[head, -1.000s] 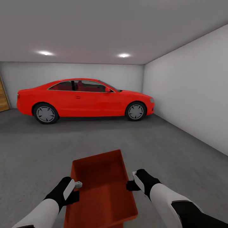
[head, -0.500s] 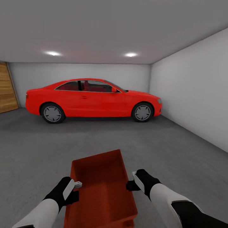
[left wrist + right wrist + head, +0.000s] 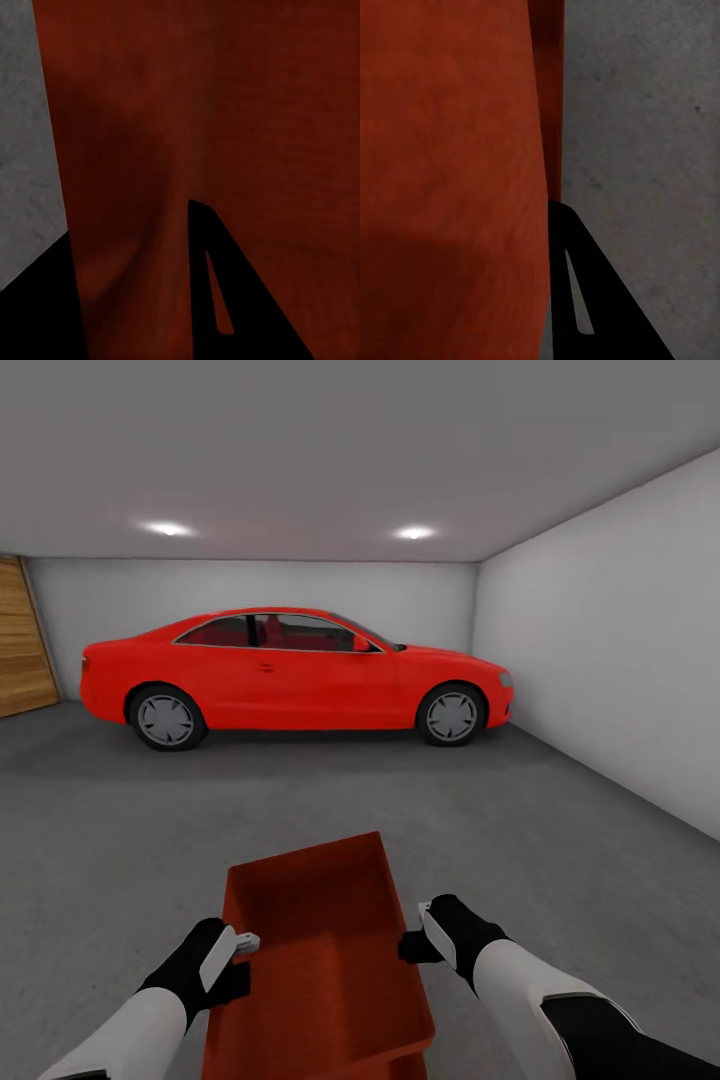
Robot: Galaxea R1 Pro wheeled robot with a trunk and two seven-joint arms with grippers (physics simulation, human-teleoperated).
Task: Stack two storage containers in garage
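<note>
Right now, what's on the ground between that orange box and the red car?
Nothing: in the head view, bare grey floor separates the storage container from the red car.

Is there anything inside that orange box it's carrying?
The box looks empty: only its bare bottom shows. Its near end runs below the picture's edge, so that part can't be checked.

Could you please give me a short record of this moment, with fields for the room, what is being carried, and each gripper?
room: garage, grey concrete floor, white walls
carried: orange-red container, lidless, held between both arms above the floor
left gripper: on the container's left wall
right gripper: on its right wall
background: red car side-on by the far wall; wooden door at far left
second container: partly seen, beneath the carried one
</note>
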